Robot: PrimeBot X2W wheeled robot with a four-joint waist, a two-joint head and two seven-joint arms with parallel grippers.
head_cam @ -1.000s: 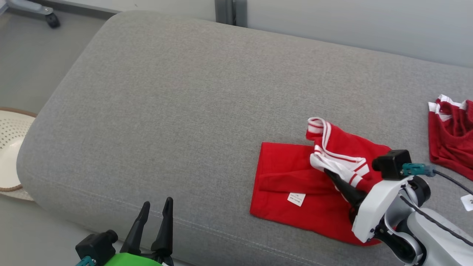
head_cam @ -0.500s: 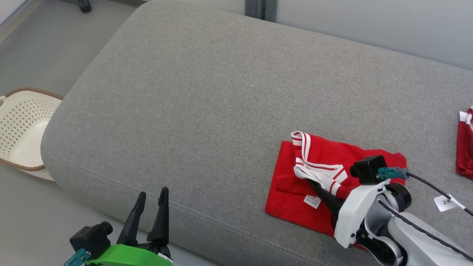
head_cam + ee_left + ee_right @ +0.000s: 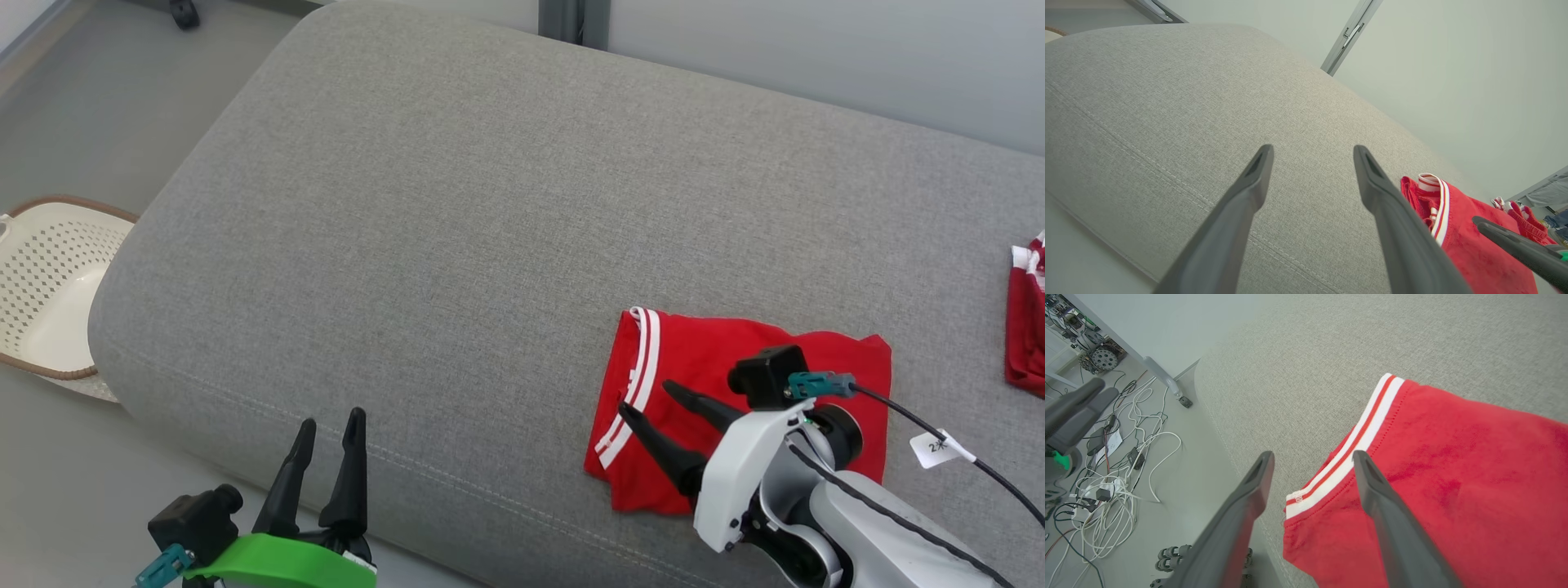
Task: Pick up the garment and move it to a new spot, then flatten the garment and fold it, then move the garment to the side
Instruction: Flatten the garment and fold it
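Red fabric with white stripes along one edge: the garment point(image 3: 694, 351) lies low and right of centre in the head view, on the grey sofa cushion point(image 3: 457, 212), close to the cushion's front seam. It reads as a compact, doubled-over rectangle with the striped band point(image 3: 638, 359) on its left side.

My right gripper point(image 3: 647, 398) hangs over that striped edge with its jaws spread wide and nothing between them. In the right wrist view the band runs up between the two fingers, and cloth shows under the right one. My left gripper point(image 3: 331, 420) sits at the lower left, off the cushion's front edge, with jaws equally wide and empty, well apart from the garment.

I judge the fold to be done, or nearly so, which leaves the move to the side. That calls for a pinch that catches every layer at once, probably at the striped edge, or the stack will open as I lift. A second red garment point(image 3: 1027, 327) lies at the right edge, so I'd keep clear of it. A white perforated basket point(image 3: 41, 294) stands on the floor at the far left.
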